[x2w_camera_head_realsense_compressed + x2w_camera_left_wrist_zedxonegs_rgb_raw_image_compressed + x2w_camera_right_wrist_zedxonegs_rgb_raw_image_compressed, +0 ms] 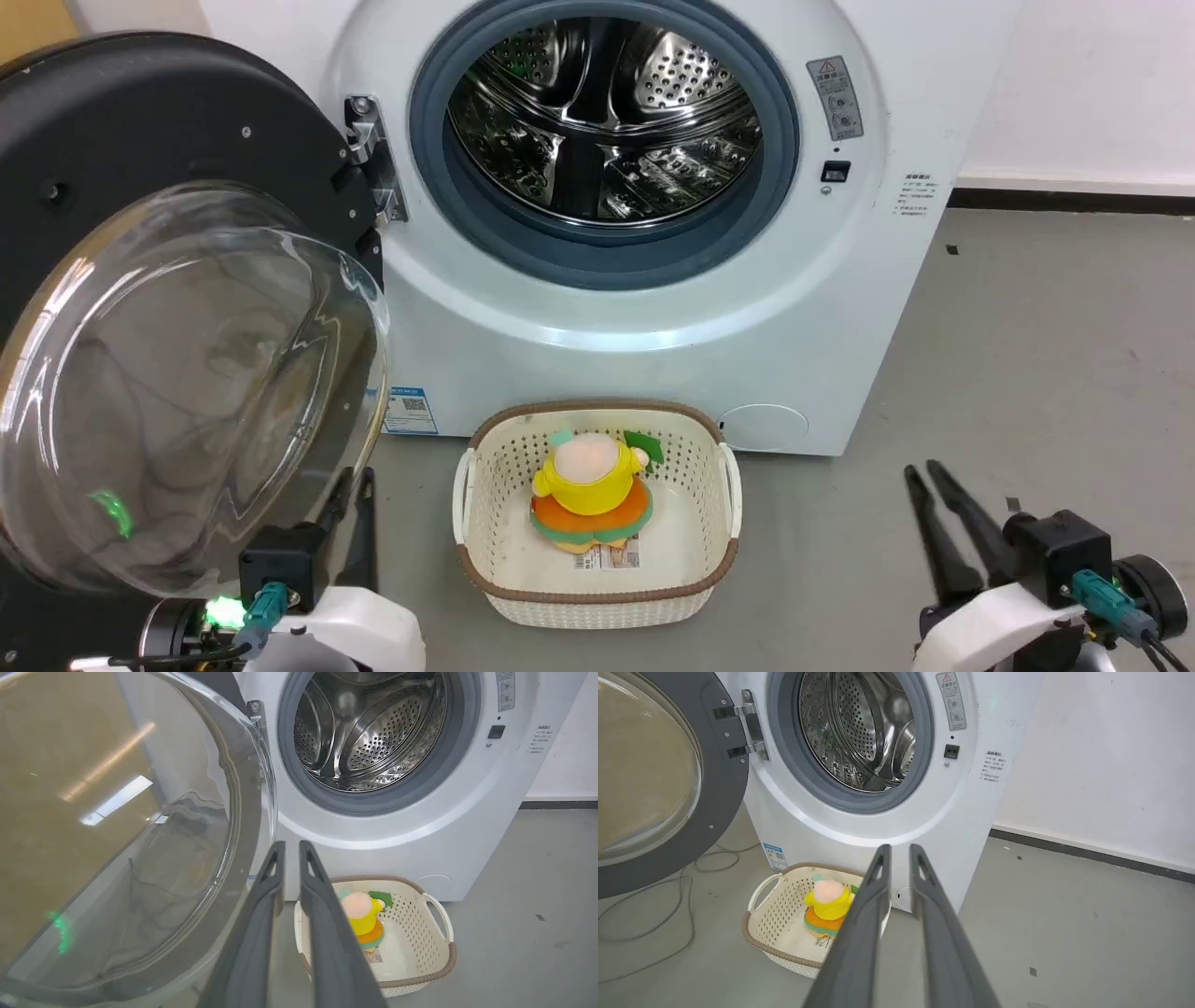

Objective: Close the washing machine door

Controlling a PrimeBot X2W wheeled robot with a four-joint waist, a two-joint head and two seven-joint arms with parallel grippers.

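Head view: the washing machine door (177, 308) stands swung wide on its hinge, left of the washing machine (653, 327). The left gripper (358, 476) waits low, just beside the glass, probably placed to push it round. Left wrist view: its 2 fingers are pinched nearly together, empty, the door's edge close by. Right wrist view: the right gripper (899, 848) is likewise pinched and empty, well apart from the door, seemingly spare.

toy (590, 478) in basket (597, 609) before the washing machine (653, 327), its door (140, 121) at left.
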